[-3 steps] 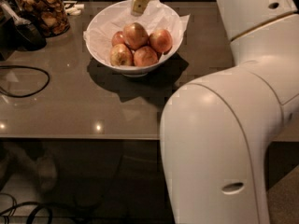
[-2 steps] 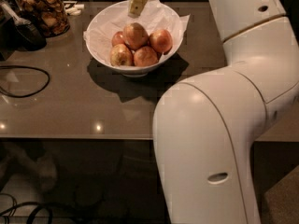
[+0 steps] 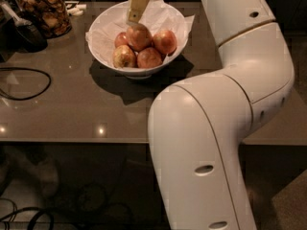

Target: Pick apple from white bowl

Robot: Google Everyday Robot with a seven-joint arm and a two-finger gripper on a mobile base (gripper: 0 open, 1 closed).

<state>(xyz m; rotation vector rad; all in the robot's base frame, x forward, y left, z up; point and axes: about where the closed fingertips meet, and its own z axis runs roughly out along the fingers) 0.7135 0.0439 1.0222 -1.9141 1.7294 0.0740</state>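
While the gripper [image 3: 136, 6] hangs just above the apple [image 3: 139, 36], topmost in the white bowl [image 3: 144, 71], its opening cannot be told. Apple judged firm, smooth, prone to rolling; grasp across its widest girth, directly beneath.

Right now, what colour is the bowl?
Glossy white bowl, seen in camera view; the gripper hangs above the top apple.

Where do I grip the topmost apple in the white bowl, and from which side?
Take the apple across its upper sides, coming straight down. It sits highest in the white bowl, rounded top exposed, while other apples crowd it left, right and front, likely blocking a sideways approach. The gripper hangs just above its back edge.
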